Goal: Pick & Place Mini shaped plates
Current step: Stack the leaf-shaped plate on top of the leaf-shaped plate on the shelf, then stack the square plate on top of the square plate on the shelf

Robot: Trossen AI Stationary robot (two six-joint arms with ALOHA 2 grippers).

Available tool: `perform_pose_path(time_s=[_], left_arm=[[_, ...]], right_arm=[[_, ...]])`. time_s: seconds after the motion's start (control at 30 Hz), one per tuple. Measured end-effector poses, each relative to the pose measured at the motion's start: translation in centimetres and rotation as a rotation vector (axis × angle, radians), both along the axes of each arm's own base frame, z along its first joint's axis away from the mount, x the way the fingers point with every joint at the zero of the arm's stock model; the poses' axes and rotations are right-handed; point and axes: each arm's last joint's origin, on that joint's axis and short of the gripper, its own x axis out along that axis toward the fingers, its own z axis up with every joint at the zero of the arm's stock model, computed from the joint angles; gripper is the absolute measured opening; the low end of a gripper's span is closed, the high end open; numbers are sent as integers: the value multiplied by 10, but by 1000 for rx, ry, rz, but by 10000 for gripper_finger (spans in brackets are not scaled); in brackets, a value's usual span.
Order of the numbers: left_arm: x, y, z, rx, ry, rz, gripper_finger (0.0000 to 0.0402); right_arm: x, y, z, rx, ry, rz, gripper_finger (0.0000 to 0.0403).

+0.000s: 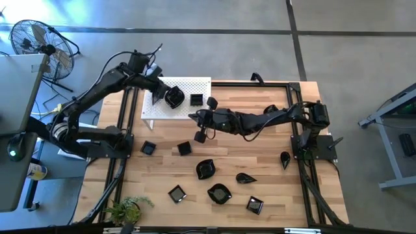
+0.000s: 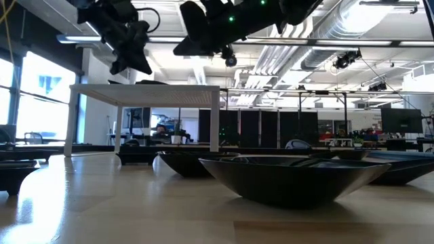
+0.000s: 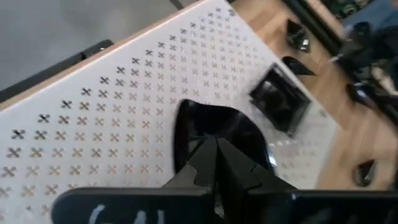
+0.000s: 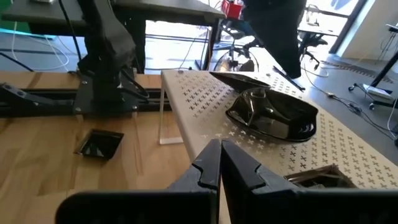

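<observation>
**Mini shaped plates: a closed gripper hangs low over the dish on the white board**

Mini shaped plates (image 1: 207, 169) are scattered over the wooden tabletop (image 1: 260, 156), well apart from both grippers, while two sit on the white perforated board (image 1: 188, 88): a rounded wavy plate (image 1: 173, 98) and a square plate (image 1: 196, 99) just beside it. The left gripper (image 3: 216, 152) is seen directly above the wavy plate, its fingers pressed together with nothing visibly pinched between them. The right gripper (image 4: 220, 154) is held off the board's near edge, likewise closed and empty, with the wavy plate (image 4: 272, 113) just ahead of it.

Several risks are judged from this. If the left gripper is moved sideways while so low, the glossy plate could be nudged into the square plate or pushed toward the board's edge. If the right arm is advanced over the board, the two arms could be brought into contact, since both are crowded around the same board. A small square plate (image 1: 201, 136) lies close beneath the right gripper and could be clipped on a descent.
</observation>
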Motion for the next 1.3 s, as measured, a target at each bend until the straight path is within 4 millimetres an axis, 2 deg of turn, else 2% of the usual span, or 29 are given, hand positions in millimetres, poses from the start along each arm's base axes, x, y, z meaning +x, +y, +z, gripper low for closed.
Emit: perform_pose_path(time_s=[0.33, 0.63, 0.9, 1.03, 1.17, 1.3], left_arm=[[2, 7, -5, 66, 49, 19, 1], [3, 7, -23, 60, 65, 27, 1], [3, 6, -15, 120, 14, 3, 1], [-6, -7, 3, 237, -23, -14, 1], [-9, -36, 22, 370, -81, -87, 1], [-6, -71, 20, 499, -220, -179, 1]], right_arm=[[0, 0, -1, -6, 9, 1, 0], [0, 0, -1, -6, 10, 1, 0], [0, 0, -1, -1, 16, 0, 0], [-5, 0, 0, 3, 61, -8, 0], [-11, 0, 3, 35, 108, -17, 0], [-15, 6, -2, 69, 174, -16, 4]])
